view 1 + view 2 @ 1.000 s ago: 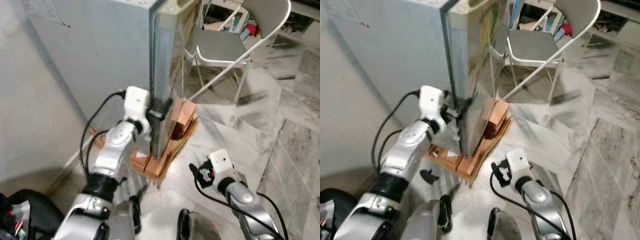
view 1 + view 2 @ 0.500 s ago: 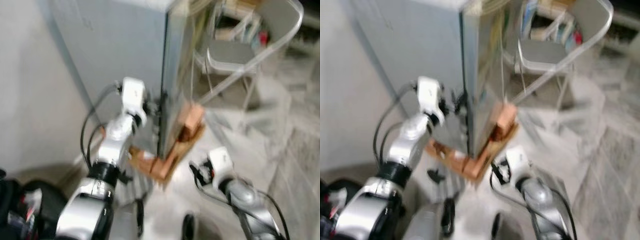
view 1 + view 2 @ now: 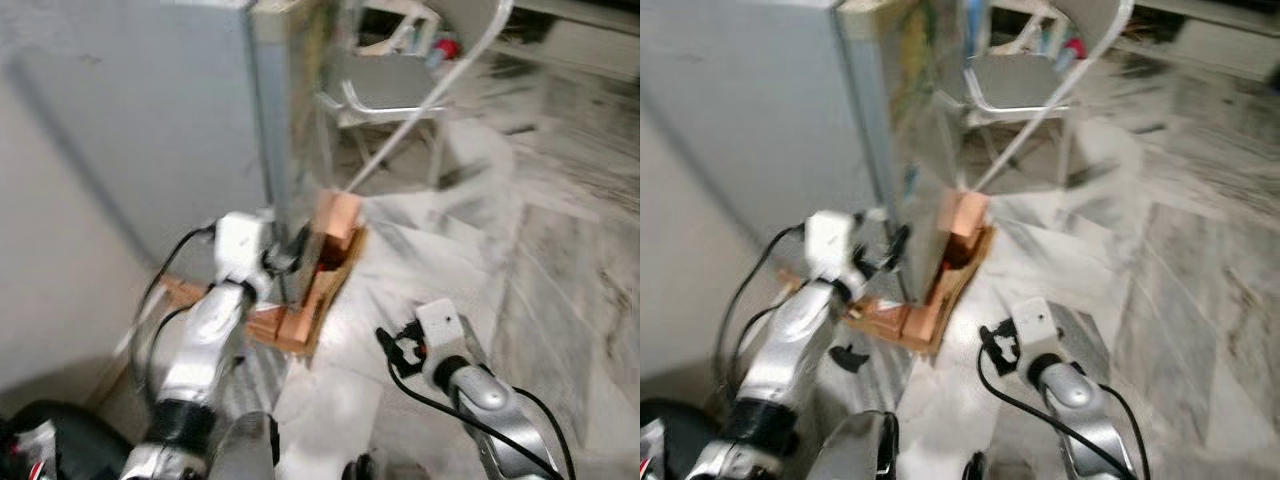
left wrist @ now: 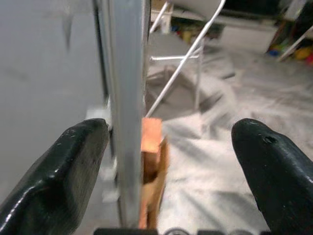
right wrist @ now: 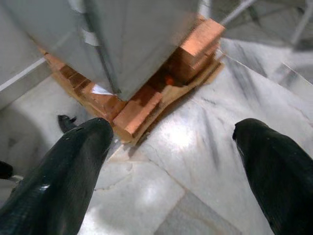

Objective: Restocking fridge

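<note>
Two head views, both blurred, put the left gripper at the fridge door's front edge, low near the brick blocks under it. The step looks like drawing the door open: keep the pull level and swing wide. A folding chair stands close behind, limiting room there, while marble floor lies open on the robot's right. The right gripper hangs low over that floor.

Left wrist view: jaws spread wide, straddling the door edge without touching it.

Right wrist view: jaws released, holding nothing, aimed at the blocks at the fridge's bottom corner
</note>
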You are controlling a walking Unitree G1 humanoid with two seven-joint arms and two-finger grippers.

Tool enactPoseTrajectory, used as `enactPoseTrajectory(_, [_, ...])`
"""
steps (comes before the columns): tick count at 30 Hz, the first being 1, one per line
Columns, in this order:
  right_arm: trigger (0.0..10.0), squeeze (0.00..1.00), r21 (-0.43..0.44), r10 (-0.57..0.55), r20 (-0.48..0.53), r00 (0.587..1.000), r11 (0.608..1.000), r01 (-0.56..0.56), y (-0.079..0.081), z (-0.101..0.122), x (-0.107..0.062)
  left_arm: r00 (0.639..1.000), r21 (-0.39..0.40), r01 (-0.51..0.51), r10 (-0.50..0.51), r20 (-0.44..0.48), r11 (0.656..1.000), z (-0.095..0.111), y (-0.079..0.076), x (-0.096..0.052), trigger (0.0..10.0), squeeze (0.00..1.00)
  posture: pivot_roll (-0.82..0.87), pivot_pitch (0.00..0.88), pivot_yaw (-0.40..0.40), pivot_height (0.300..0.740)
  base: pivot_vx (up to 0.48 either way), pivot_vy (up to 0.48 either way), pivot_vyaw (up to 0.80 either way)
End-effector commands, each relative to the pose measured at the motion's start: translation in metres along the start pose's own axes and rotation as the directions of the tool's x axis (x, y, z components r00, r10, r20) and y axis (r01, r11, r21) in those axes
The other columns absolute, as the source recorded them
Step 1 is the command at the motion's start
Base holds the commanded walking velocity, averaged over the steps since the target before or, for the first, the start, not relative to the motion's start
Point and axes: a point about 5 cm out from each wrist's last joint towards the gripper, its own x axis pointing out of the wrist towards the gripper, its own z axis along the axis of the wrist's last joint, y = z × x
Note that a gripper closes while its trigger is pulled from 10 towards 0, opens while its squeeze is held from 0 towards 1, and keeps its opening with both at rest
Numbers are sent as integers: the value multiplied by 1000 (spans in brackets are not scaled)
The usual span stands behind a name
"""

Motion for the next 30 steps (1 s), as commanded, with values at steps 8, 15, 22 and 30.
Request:
enactPoseTrajectory(8, [10000,0,-30,-50,-11,999,998,49,-16,-2,3,967,41,-249,250,-37,968,-14,41,-53,10000,0,107,133,-38,740,0,0,-100])
enactPoseTrajectory(15, [10000,0,-50,-36,7,999,998,36,-15,3,8,982,66,-191,191,16,979,7,42,-31,10000,0,97,136,-38,740,0,0,-800])
enactPoseTrajectory(22, [10000,0,-33,-44,18,999,998,44,-15,2,7,982,80,-186,186,9,979,6,45,-32,10000,0,94,130,-29,740,116,-113,-188])
enactPoseTrajectory(30, [10000,0,-40,-41,27,999,998,42,-14,5,10,991,72,-135,136,-11,988,2,33,-27,10000,0,95,127,-29,740,273,0,0])
